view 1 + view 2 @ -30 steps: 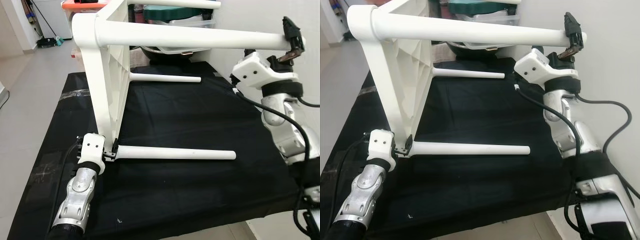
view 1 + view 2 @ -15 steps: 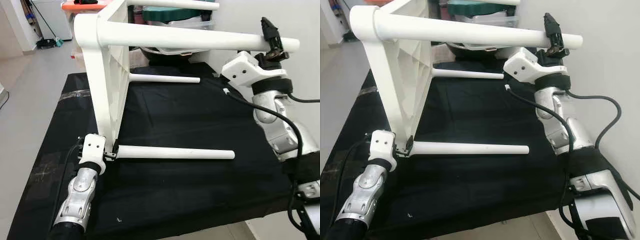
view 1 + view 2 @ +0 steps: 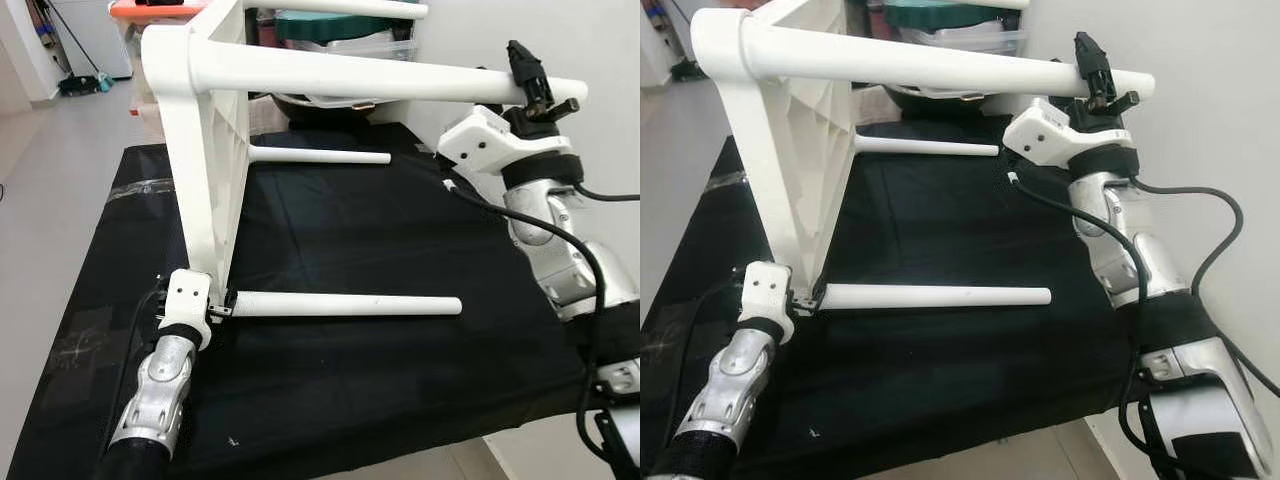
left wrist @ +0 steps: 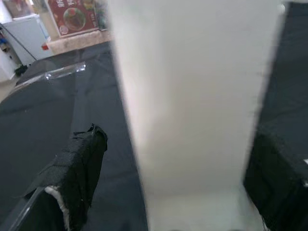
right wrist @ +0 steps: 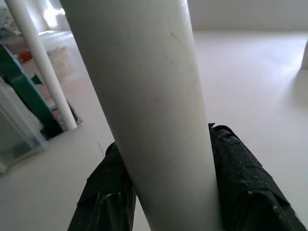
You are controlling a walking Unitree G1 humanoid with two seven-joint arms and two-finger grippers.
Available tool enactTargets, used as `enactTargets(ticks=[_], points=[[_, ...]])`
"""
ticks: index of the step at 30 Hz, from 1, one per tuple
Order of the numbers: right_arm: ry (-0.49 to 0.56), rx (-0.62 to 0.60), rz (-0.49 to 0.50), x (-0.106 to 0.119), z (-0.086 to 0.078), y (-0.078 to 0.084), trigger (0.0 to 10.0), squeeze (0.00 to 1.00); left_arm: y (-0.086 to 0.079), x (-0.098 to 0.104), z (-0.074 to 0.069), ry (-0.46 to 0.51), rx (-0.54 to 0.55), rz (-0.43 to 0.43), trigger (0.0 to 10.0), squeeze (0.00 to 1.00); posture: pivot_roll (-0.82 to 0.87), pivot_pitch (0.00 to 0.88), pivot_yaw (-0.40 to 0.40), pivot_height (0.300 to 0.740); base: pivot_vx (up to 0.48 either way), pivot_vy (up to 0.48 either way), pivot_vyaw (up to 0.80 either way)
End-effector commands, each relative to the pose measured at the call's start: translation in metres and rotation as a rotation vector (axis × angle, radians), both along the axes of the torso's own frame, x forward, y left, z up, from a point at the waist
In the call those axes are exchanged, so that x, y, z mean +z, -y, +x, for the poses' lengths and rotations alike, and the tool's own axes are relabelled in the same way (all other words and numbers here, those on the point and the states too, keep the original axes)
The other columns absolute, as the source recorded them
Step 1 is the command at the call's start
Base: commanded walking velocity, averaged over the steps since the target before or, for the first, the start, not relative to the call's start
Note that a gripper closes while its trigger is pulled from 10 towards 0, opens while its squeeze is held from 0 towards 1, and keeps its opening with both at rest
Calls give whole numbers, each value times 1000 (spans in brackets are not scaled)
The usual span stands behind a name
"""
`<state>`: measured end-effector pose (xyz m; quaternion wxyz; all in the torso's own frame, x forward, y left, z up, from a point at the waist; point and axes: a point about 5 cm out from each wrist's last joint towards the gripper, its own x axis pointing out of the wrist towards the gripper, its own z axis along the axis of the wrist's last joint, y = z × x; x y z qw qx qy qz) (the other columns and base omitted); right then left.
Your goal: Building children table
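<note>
— Where's the table (image 3: 215,140) sitting?

— On its side on the black cloth (image 3: 340,250), legs sticking out. I'm clamping my right gripper (image 3: 535,90) round the upper leg (image 3: 380,78) near its tip.

— And the left?

— My left gripper (image 3: 218,305) is open around the tabletop's bottom edge (by the lower leg (image 3: 345,305)).

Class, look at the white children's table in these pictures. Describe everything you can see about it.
The white table looks like plastic and is tipped on its side on a black cloth, its ribbed underside showing. Four round legs stick out sideways. The right gripper clamps the upper front leg near its tip; the left gripper is open around the lower corner, where the lower front leg joins.
</note>
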<state>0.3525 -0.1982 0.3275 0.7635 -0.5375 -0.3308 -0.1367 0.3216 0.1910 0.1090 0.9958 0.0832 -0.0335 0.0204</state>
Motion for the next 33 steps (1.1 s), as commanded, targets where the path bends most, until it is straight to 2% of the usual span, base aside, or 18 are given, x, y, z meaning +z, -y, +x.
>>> enactTargets(ticks=[1,3,5,8,10,12,14,15,16,19,21,25,26,27,29,30,32,33], points=[[-1,53,167,11,1,7,0,0,-16,-5,-2,-22,54,1,10000,0,-22,0,-35,740,0,0,0],[-1,53,167,11,1,7,0,0,-16,-5,-2,-22,54,1,10000,0,-22,0,-35,740,0,0,0],[-55,65,283,10,6,15,0,0,-24,1,-1,0,64,23,10000,0,-9,0,-39,740,0,0,0],[-78,70,326,8,9,17,0,0,-28,6,-1,17,70,39,10000,0,-7,0,-40,740,0,0,0],[-101,77,365,6,12,18,0,0,-35,16,1,53,86,61,10000,0,0,0,-41,740,0,0,0],[-166,101,455,-4,18,17,0,0,-53,45,5,145,131,108,10000,0,14,0,-38,740,0,0,0],[-166,101,455,-4,18,17,0,0,-53,45,5,145,131,108,10000,0,14,0,-38,740,0,0,0],[-198,107,496,-8,20,17,0,0,-60,58,7,185,147,127,10000,0,15,0,-38,740,0,0,0],[-198,107,496,-8,20,17,0,0,-60,58,7,185,147,127,10000,0,15,0,-38,740,0,0,0],[-301,93,616,-25,27,23,0,0,-89,112,8,325,182,240,10000,0,31,0,-31,740,0,0,0],[-351,87,648,-33,30,25,0,0,-103,144,7,390,196,300,10000,0,31,0,-31,740,0,0,0],[-351,87,648,-33,30,25,0,0,-103,144,7,390,196,300,10000,0,31,0,-31,740,0,0,0],[-375,84,658,-38,31,25,0,0,-109,163,7,422,196,328,10000,0,46,0,-30,740,0,0,0],[-375,84,658,-38,31,25,0,0,-109,163,7,422,196,328,10000,0,46,0,-30,740,0,0,0],[-493,115,803,-57,37,21,0,0,-120,219,9,491,184,460,10000,0,60,0,-27,740,0,0,0],[-493,115,803,-57,37,21,0,0,-120,219,9,491,184,460,10000,0,60,0,-27,740,0,0,0],[-640,146,1043,-90,40,11,0,0,-121,264,10,544,165,552,10000,0,84,0,-29,740,0,0,0],[-640,146,1043,-90,40,11,0,0,-121,264,10,544,165,552,10000,0,84,0,-29,740,0,0,0]])
